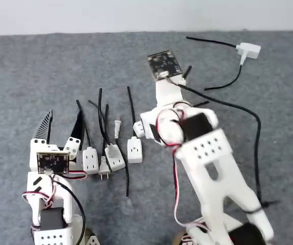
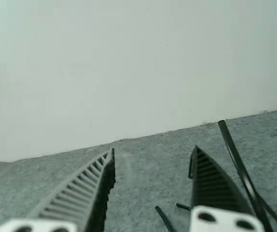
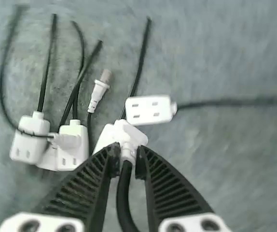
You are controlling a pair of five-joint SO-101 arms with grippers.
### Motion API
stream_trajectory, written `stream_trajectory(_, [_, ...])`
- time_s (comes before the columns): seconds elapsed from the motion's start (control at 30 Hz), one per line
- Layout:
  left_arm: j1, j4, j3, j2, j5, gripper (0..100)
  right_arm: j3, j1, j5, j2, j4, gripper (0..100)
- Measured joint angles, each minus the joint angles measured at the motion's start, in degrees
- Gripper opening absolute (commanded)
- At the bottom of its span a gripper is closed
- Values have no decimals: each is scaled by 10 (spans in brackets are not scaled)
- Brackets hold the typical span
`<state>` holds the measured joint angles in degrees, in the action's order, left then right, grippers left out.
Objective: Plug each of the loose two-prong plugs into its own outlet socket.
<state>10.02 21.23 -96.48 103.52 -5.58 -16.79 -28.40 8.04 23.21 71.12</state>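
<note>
Right wrist view: the black ribbed fingers [image 3: 95, 179] of the right gripper [image 3: 126, 152] clamp the neck of a white plastic two-prong plug [image 3: 121, 135]. In the high view, a white rectangular outlet socket [image 1: 134, 149] lies just beside it at 6 o'clock. Well apart at 9 o'clock, the left gripper [image 1: 60, 127] is spread wide and holds nothing.
</note>
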Motion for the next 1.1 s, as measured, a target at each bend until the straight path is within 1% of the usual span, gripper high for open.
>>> stream_trajectory(0.07, [-2,-6,-4,-1,0,238,0,-11,62,-33,0,6])
stream_trajectory(0.1, [-5,-6,-4,-1,0,238,2,-21,66,-48,0,7])
stream_trajectory(0.27, [-24,-7,-4,-17,0,238,40,-76,18,-105,13,7])
stream_trajectory(0.5, [-14,-31,-4,-30,0,238,84,-84,1,-160,85,7])
stream_trajectory(0.67, [-16,-31,-4,-40,0,239,105,-83,-80,-185,123,7])
stream_trajectory(0.83, [-16,-31,-4,-40,0,239,136,-84,-177,-185,135,7])
stream_trajectory(0.93, [-16,-31,-4,-40,0,239,142,-84,-192,-192,134,7])
stream_trajectory(1.1, [-16,-31,-4,-40,0,239,142,-84,-198,-218,98,7])
